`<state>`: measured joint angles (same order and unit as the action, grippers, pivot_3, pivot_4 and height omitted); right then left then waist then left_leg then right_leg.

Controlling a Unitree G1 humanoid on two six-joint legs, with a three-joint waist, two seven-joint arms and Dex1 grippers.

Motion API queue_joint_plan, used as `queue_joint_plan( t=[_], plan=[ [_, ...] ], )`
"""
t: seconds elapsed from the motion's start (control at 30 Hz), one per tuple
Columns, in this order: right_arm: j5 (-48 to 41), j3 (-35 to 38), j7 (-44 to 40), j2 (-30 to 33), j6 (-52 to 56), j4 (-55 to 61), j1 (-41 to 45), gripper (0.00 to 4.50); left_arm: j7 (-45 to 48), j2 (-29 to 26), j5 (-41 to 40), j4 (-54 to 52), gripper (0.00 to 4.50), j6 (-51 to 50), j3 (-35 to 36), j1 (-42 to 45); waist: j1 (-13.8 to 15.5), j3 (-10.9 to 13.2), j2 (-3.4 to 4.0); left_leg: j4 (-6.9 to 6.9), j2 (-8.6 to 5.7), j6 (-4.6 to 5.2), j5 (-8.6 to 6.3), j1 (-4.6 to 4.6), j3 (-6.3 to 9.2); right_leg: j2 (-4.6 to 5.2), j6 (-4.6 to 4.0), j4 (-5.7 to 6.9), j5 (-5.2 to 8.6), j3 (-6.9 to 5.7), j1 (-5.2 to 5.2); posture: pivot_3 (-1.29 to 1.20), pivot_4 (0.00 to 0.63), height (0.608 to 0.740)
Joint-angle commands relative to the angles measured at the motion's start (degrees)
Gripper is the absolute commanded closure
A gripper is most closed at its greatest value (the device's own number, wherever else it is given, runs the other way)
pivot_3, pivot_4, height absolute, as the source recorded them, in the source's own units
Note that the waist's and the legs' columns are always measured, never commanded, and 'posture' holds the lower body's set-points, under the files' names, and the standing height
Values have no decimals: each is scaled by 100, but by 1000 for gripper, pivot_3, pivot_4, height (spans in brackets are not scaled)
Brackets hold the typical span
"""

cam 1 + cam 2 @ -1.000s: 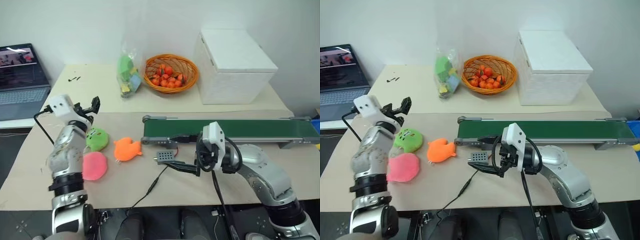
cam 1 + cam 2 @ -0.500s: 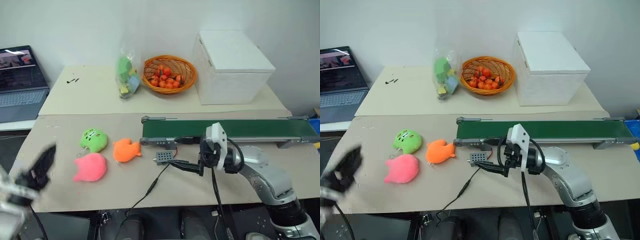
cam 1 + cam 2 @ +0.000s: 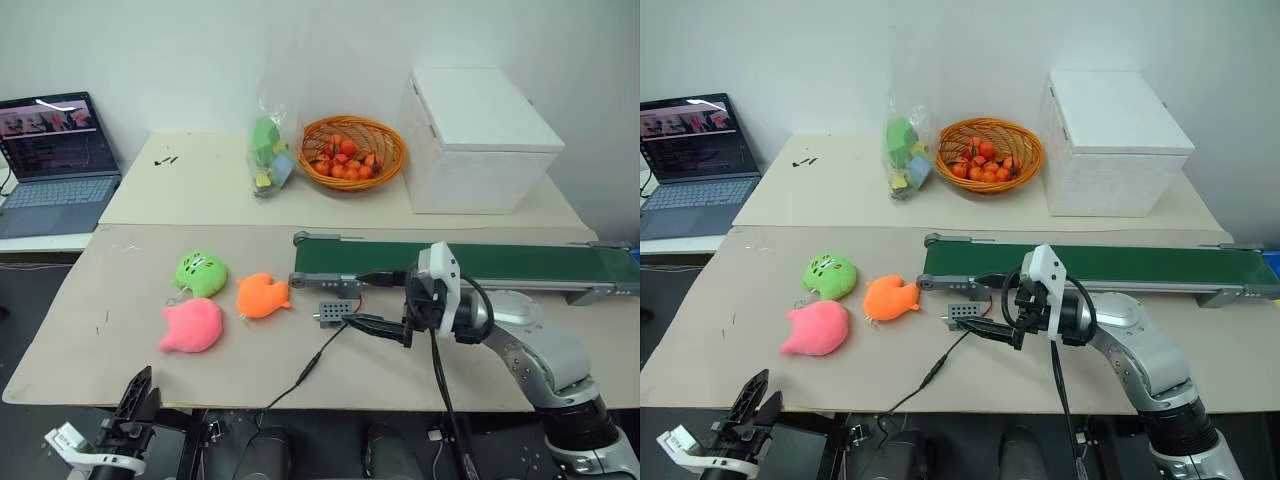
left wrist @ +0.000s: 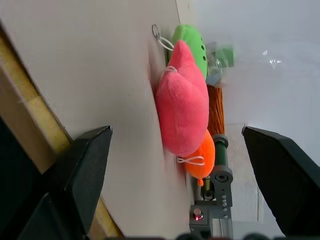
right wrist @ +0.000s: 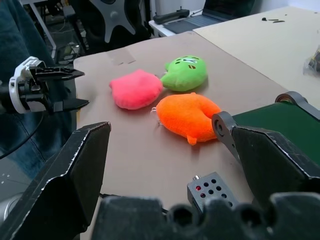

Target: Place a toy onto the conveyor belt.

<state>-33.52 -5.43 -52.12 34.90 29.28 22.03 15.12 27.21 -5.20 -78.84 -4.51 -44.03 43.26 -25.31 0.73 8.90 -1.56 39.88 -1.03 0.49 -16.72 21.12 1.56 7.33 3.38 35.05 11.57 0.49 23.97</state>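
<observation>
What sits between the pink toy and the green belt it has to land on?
The orange plush lies on the table right between the pink toy and the near end of the conveyor belt. A lift over it would clear it.

I see the toy (image 3: 192, 326) in bright pink, plain all over, beside a lime-green plush (image 3: 201, 273) with small dark marks on top and a solid orange plush (image 3: 262, 296). The conveyor belt (image 3: 520, 263) is dark green in a grey frame. My counter (image 3: 120, 300) is pale tan. Both tools are black (left tool (image 3: 133, 402), right tool (image 3: 377, 326)). An orange woven basket (image 3: 352, 145) holds red-orange fruit; the box (image 3: 482, 140) is white.
</observation>
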Motion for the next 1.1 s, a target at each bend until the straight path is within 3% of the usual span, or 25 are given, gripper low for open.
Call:
queue_joint_plan(
  t=[0.03,0.23,0.37,0.77,0.97,1.1],
  plan=[
    [-110,231,33,-50,-59,142,114,0,-236,-177,-49,122,35,-23,-172,282,0,0,0,0,0,0,0,0,3,0,5,-1,-3,1,0,0,150,727],
    [-113,292,64,-95,-89,164,118,0,-485,-147,-121,-253,35,-34,-546,724,7,0,0,-1,-1,0,0,1,14,0,20,-1,-12,0,2,0,150,727],
    [-114,300,63,-90,-72,199,83,0,-582,-83,-245,-787,35,-200,-853,526,17,1,-2,0,-2,-2,1,5,21,1,20,-7,-13,2,1,0,150,727],
    [-109,322,58,-79,-81,272,-79,0,-901,-32,-730,-1593,35,-408,-1348,-901,-25,5,-8,-10,0,2,-3,7,17,1,5,-11,0,11,13,0,150,727],
    [-74,315,35,-44,-83,259,-137,0,-364,-448,-1276,-2145,35,-656,-1305,-1981,-76,11,-17,-12,2,9,-7,9,12,2,-6,-10,17,14,18,0,150,727],
    [-55,292,47,-61,-83,227,-154,0,-285,-687,-1551,-1987,35,-549,-1174,-2180,-85,13,-15,-13,4,10,-8,9,13,1,-6,-9,25,13,18,0,150,727]
  ],
)
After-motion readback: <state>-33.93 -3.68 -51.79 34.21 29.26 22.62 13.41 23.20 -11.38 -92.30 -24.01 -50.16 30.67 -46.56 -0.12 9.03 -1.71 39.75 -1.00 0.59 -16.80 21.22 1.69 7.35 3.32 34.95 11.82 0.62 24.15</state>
